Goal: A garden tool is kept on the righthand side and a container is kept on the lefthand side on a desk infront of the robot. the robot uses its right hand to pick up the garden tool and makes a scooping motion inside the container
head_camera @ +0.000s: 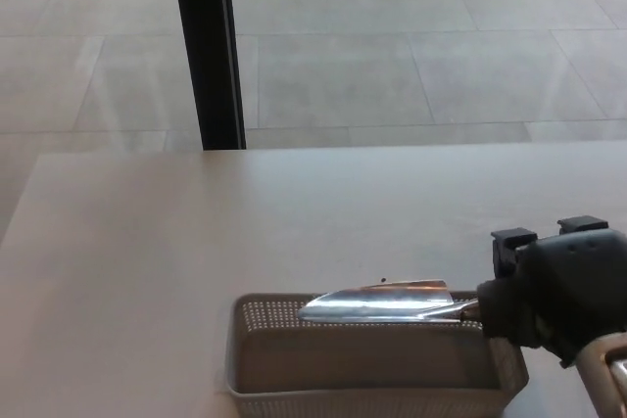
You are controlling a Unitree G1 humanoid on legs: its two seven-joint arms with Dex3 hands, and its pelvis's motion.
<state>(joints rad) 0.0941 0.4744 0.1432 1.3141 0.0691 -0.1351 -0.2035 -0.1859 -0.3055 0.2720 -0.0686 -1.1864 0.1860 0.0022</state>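
Right hand [560, 286] sits at lower right of the frame, black and bulky, fingers wrapped closed around the handle end of the garden tool [382, 302]. The handle itself is hidden inside the fist; only a short metal neck shows coming out of it.

The tool is a hand trowel: shiny bare-metal blade, concave scoop shape, tapering to a rounded point. Its long axis runs near horizontal across the frame, with the tip pointing to frame left and the handle end to frame right. The blade looks roughly level, with its bright upper surface catching the light. It lies at the height of the container's far rim, over the middle of the container. I cannot tell whether it touches the rim or sits just above it.

Container [294, 394] is at bottom centre: a grey plastic rectangular basket with rounded corners, small round perforations along the upper band of the walls and a smooth interior lower down. Its bottom edge is cut off by the frame.

Both sit on a plain, matte, pale desk [147, 261]. Beyond it is a tiled floor [392, 56] with large pale tiles, and a black vertical post [208, 46] at upper left.

Left hand is out of frame.
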